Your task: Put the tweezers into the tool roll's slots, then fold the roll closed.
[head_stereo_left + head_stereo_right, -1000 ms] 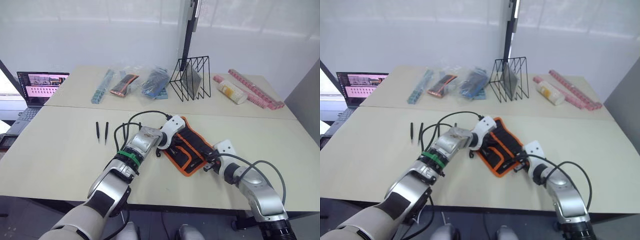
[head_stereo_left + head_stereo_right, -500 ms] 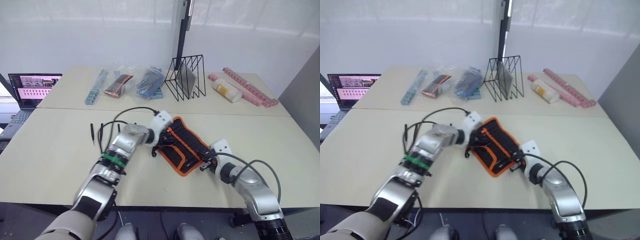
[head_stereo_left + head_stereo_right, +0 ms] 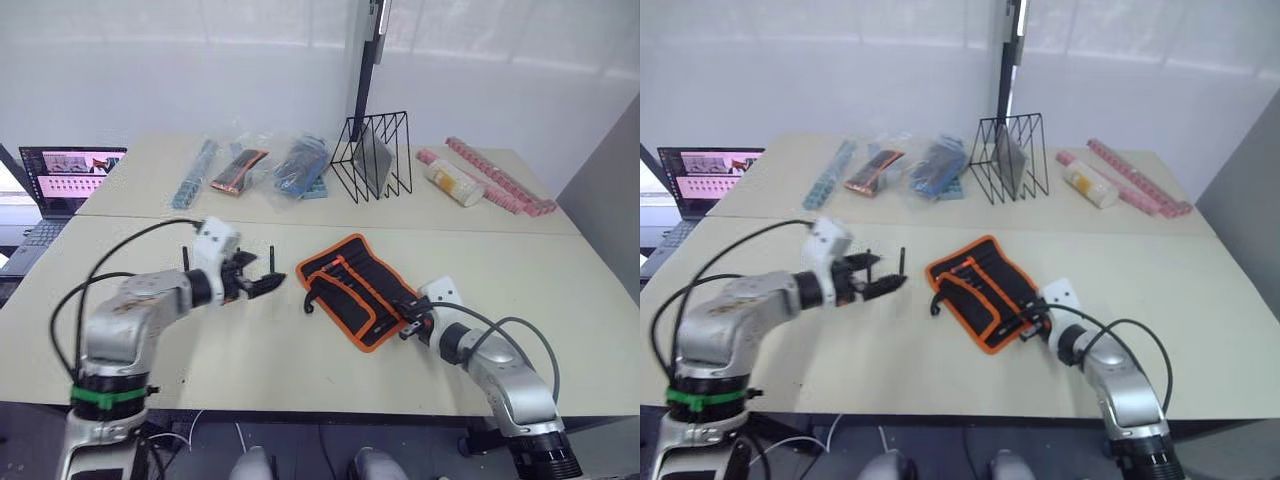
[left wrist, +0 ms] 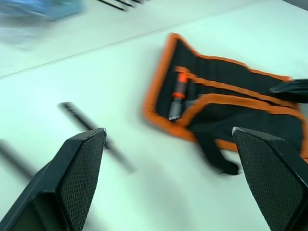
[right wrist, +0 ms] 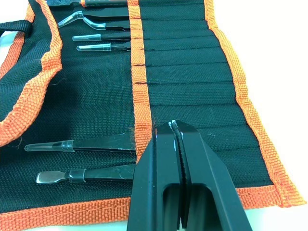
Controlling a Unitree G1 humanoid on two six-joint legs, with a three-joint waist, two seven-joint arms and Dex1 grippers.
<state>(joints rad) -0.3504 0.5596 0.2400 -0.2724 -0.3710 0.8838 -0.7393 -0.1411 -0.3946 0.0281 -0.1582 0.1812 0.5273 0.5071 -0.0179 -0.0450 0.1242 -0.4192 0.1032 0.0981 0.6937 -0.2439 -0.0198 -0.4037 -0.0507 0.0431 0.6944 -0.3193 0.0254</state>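
Over on the left, the left gripper (image 3: 262, 283) hangs wide open above the table, with one loose pair of the tweezers (image 4: 94, 134) lying just ahead between its spread fingers, long axis slanting toward the roll. Slim, stiff, likely slippery metal, so a pinch across the middle looks best. Further ahead lies the tool roll (image 3: 358, 296), spread flat, soft fabric, its long axis diagonal. On the right, the right gripper (image 5: 175, 127) is pressed shut, fingertips resting on the slots (image 5: 185, 82) by the orange trim.
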